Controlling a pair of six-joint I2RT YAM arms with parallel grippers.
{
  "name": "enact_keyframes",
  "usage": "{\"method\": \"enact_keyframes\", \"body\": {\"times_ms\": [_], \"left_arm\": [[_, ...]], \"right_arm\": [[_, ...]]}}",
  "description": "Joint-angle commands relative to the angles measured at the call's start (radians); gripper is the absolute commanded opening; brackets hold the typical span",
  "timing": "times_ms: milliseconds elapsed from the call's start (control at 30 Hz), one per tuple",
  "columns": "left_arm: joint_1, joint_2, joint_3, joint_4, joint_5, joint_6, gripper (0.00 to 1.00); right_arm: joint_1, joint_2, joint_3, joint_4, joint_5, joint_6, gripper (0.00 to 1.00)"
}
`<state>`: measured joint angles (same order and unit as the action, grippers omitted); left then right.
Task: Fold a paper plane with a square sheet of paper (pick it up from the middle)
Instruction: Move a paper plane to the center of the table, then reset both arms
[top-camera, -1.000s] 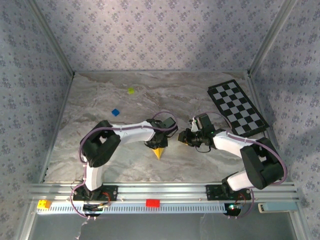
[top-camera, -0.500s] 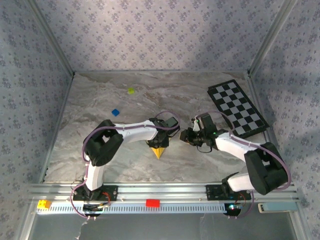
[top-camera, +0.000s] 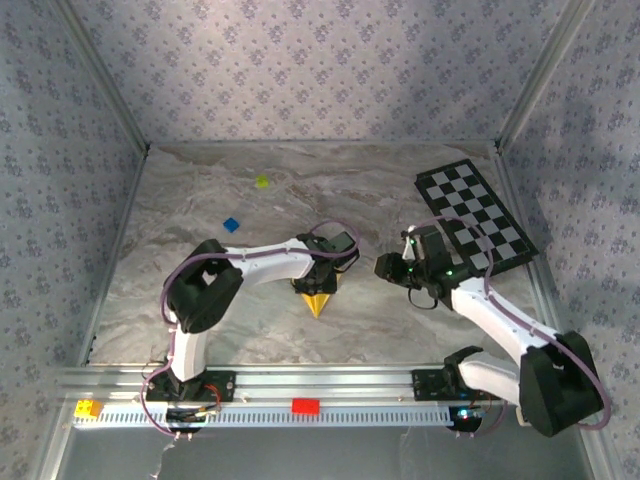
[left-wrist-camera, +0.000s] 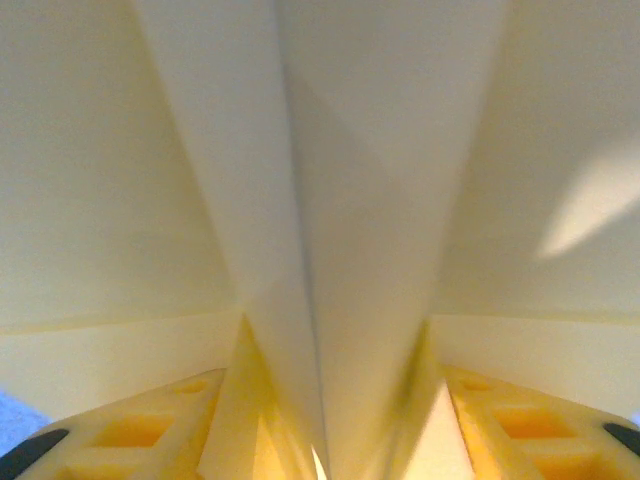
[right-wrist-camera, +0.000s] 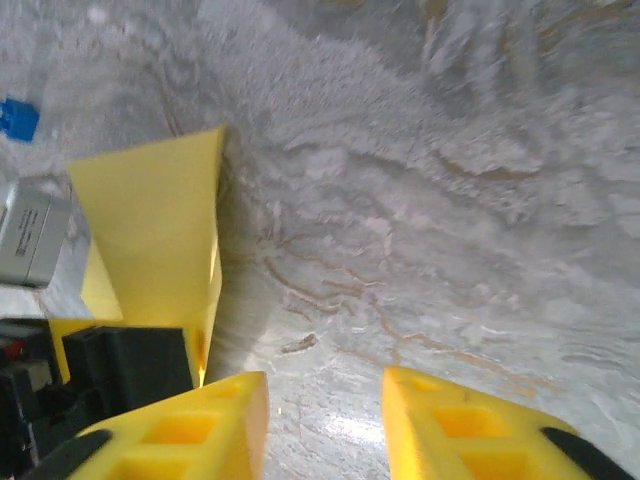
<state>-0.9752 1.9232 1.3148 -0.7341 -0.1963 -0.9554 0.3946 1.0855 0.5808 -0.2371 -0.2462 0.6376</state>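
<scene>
Your left claw (top-camera: 318, 285) is partly open around the paper plane (top-camera: 318, 303), as far as I can judge: in the left wrist view the folded middle of the plane runs down between the two fingers (left-wrist-camera: 150, 430) and reaches both of them, with the wings spreading to each side above. The plane is near the middle of the surface (top-camera: 200, 200), its point toward the arm bases. In the right wrist view one wing stands up from the surface. Your right claw (right-wrist-camera: 325, 420) is released, its fingers apart with only bare surface between them, and it hangs just beside the plane on its right, between the plane and the checkered board (top-camera: 475, 215). I judge the folding nearly complete. The left claw does not press the layers together, and the free claw leaves the wings room to open.
</scene>
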Motion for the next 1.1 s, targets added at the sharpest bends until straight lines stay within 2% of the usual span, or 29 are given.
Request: {"method": "enact_keyframes", "body": {"times_ms": [0,233,300,367,400,467,500,567,700,767,867,933,967,1067], "left_arm": [[0.0,-0.087,0.005,-0.026,-0.021,-0.014,0.55],[0.003,-0.196,0.003,-0.046,-0.074,-0.001,0.6],[0.003,-0.241,-0.016,-0.035,-0.109,0.006,0.61],[0.007,-0.31,-0.057,-0.015,-0.186,0.021,0.63],[0.012,-0.352,-0.085,-0.008,-0.236,0.027,0.66],[0.035,-0.439,-0.153,0.028,-0.325,0.066,0.77],[0.059,-0.484,-0.2,0.047,-0.368,0.086,0.85],[0.129,-0.575,-0.291,0.114,-0.401,0.145,0.95],[0.327,-0.745,-0.504,0.315,-0.511,0.314,0.99],[0.457,-0.817,-0.577,0.4,-0.473,0.395,1.0],[0.618,-0.879,-0.698,0.599,-0.45,0.548,1.0],[0.689,-0.878,-0.776,0.766,-0.435,0.662,1.0],[0.719,-0.863,-0.81,0.849,-0.392,0.721,1.0],[0.791,-0.789,-0.774,0.867,-0.297,0.763,1.0]], "right_arm": [[-0.015,-0.088,0.025,-0.071,0.097,-0.052,0.46],[-0.076,-0.22,0.057,-0.164,0.225,-0.133,0.58],[-0.088,-0.244,0.077,-0.175,0.302,-0.148,0.63],[-0.088,-0.246,0.084,-0.162,0.468,-0.168,0.65],[-0.088,-0.243,0.076,-0.143,0.57,-0.174,0.71],[-0.091,-0.223,0.036,-0.04,0.713,-0.259,0.97],[-0.093,-0.204,0.013,0.024,0.771,-0.326,1.0],[-0.115,-0.143,-0.025,0.134,0.854,-0.414,1.0],[-0.216,0.045,-0.05,0.313,0.783,-0.512,0.99],[-0.257,0.119,-0.067,0.417,0.685,-0.533,0.99],[-0.307,0.224,-0.139,0.677,0.561,-0.566,0.99],[-0.324,0.281,-0.107,0.709,0.489,-0.621,0.98],[-0.331,0.308,-0.096,0.726,0.437,-0.652,0.97],[-0.369,0.346,-0.099,0.801,0.322,-0.72,0.95]]}}
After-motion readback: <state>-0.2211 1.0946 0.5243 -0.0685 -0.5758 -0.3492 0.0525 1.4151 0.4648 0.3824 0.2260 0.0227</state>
